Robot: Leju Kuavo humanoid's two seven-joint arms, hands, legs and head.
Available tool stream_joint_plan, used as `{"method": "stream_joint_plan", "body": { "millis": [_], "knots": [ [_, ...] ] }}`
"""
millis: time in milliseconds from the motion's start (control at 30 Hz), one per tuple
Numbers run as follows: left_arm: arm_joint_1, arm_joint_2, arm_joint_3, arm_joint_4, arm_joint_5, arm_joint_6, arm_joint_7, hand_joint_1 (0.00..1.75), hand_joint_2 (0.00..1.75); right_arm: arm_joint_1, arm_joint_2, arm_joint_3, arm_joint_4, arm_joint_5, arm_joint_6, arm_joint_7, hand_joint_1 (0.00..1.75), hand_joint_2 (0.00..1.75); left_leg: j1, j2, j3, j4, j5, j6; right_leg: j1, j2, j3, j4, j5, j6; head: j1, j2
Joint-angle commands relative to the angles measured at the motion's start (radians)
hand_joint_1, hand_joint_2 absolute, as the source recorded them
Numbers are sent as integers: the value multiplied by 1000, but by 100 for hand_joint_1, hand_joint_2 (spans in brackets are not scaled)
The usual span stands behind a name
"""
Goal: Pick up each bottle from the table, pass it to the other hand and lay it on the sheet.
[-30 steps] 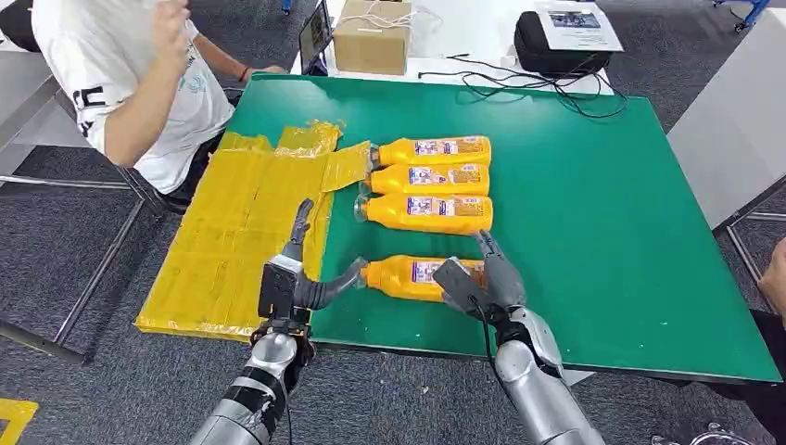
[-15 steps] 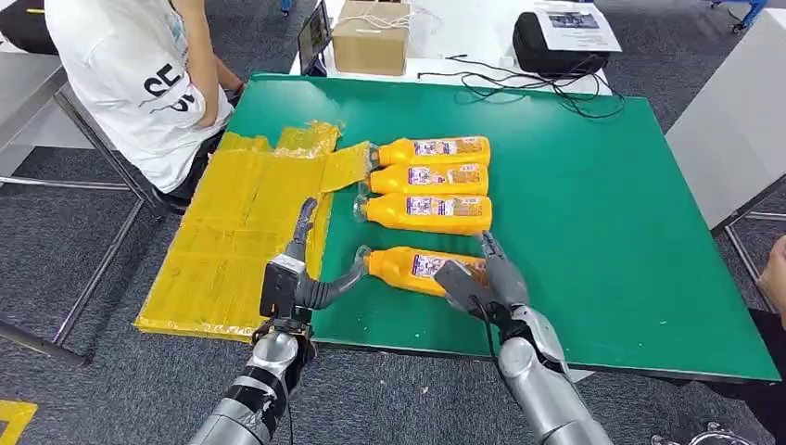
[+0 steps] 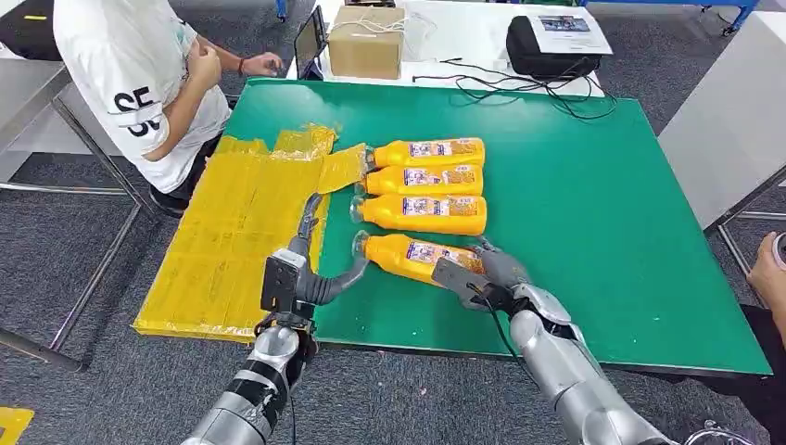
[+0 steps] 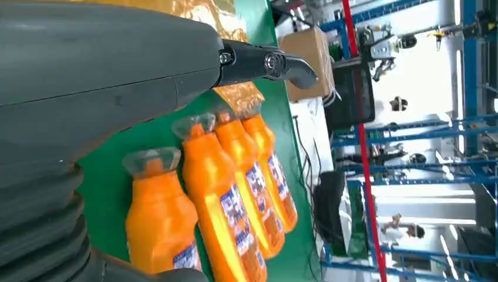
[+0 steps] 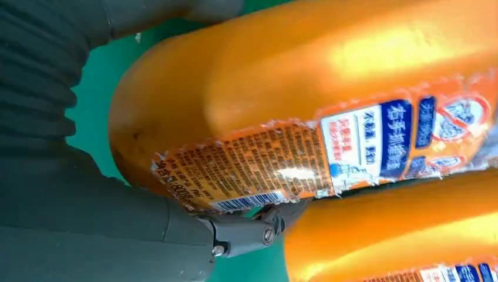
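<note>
Fingers (image 3: pixel 500 264) of the right hand (image 3: pixel 482 275) grip the bottle (image 3: pixel 417 256), its cap toward the open left hand (image 3: pixel 306 278).

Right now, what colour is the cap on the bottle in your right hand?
Clear, see-through plastic over an orange neck; the cap shows best in the left wrist view.

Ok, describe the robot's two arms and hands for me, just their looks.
Both arms are silver metal tubes with dark jointed bands. The left hand has a black boxy back, a grey curved thumb and dark slim fingers. The right hand is grey with a thick thumb; a thin black cable runs along its wrist. Close up, each wrist carries a grey ribbed cover.
</note>
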Motion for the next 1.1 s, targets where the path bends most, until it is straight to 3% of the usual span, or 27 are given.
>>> {"method": "stream_joint_plan", "body": {
  "millis": [33,333,433,500,633,700,1100],
  "knots": [
    [-70,21,-20,112,22,-27,3,0,175,-53,-42,105,209,-18,99,-28,175,175,1,-3,3,-1,1,-1,2,-3,4,-2,0,-1,0,0],
    [-83,26,-21,130,36,-28,3,0,175,-60,-41,82,190,-116,106,-57,175,175,1,-3,6,-1,1,0,1,-2,8,-1,0,0,0,0],
    [-88,43,-15,135,27,12,3,0,175,-7,-6,20,61,-248,-19,-77,175,175,1,-2,6,-1,1,-1,1,-2,8,-1,0,-1,0,0],
    [-87,48,-12,133,28,6,3,0,175,7,0,27,29,-252,-20,-52,175,175,2,-2,6,-1,1,-1,2,-1,8,-1,0,-1,0,0],
    [-94,54,23,137,-36,52,47,0,175,180,82,-44,-280,-359,-189,-93,175,175,1,-1,4,-1,0,-1,1,0,6,0,0,-1,-1,0],
    [-89,55,44,114,-47,59,82,0,175,237,120,-41,-372,-340,-267,-89,175,175,2,0,4,-1,-1,-2,2,1,6,0,-1,-2,0,0],
    [-85,54,46,108,-49,57,87,0,175,240,110,-41,-384,-337,-271,-83,175,175,2,-3,-5,1,-1,-1,1,-1,-2,2,-2,-1,0,0]
  ]
}}
